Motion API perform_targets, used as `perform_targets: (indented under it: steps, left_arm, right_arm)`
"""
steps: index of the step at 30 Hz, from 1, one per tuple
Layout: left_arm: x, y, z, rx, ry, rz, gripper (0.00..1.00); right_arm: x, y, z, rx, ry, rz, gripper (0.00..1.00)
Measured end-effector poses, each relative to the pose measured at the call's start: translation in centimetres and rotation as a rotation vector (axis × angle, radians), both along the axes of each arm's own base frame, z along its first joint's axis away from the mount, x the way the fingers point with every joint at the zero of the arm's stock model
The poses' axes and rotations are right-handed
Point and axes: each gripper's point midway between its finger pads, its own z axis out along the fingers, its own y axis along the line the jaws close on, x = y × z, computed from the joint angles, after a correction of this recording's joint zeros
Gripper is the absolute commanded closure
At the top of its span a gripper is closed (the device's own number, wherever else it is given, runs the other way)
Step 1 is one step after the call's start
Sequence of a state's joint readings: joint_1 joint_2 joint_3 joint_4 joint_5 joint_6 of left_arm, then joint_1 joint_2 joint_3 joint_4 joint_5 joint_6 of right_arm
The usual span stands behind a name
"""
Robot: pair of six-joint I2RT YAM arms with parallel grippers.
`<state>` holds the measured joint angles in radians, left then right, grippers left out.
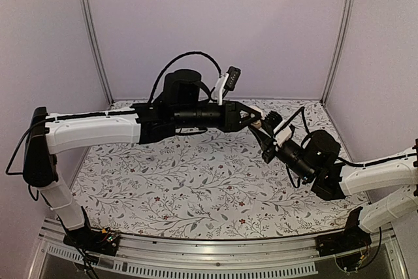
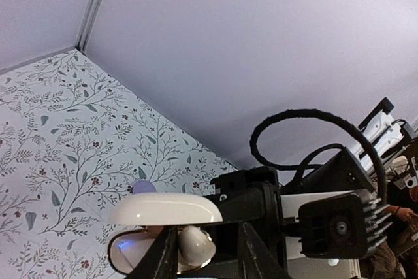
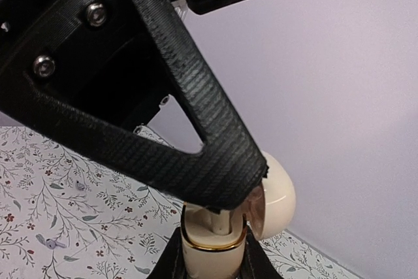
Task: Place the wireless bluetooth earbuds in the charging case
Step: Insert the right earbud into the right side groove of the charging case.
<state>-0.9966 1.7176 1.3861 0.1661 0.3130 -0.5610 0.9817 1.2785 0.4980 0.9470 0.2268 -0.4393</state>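
My right gripper (image 1: 264,138) is shut on the cream charging case (image 3: 213,264) with a gold rim and holds it in the air, its lid (image 3: 277,198) swung open. My left gripper (image 1: 253,117) meets it from the left. In the left wrist view the left gripper (image 2: 206,254) is part open around a pale earbud (image 2: 195,242), just under the open lid (image 2: 166,208), at the case's mouth. In the right wrist view a left finger (image 3: 196,155) covers the case's opening and a pale earbud stem (image 3: 222,222) shows inside. A second earbud is not in view.
A small purple rounded case (image 2: 144,187) lies on the floral table mat (image 1: 196,181) near the back wall. Pale walls enclose the table on three sides. Both grippers are held above the mat's back right part.
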Motion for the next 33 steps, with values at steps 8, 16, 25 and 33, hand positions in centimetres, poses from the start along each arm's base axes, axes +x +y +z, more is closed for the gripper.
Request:
perform_targets:
  steps: [8, 16, 25, 33]
  left_arm:
    - [0.0, -0.5, 0.5, 0.060, -0.049, 0.040, 0.65]
    - [0.0, -0.8, 0.0, 0.111, -0.070, 0.059, 0.64]
    - [-0.4, -1.0, 0.2, 0.107, -0.085, 0.037, 0.64]
    - [-0.8, -1.3, 0.7, 0.086, -0.091, 0.014, 0.64]
  right_arm:
    - [0.0, -0.2, 0.4, 0.033, 0.007, -0.002, 1.00]
    - [0.0, -0.3, -0.1, 0.034, 0.021, -0.002, 1.00]
    - [-0.2, -0.5, -0.2, 0.053, 0.021, 0.002, 1.00]
    - [-0.3, -0.7, 0.3, 0.083, 0.014, 0.005, 1.00]
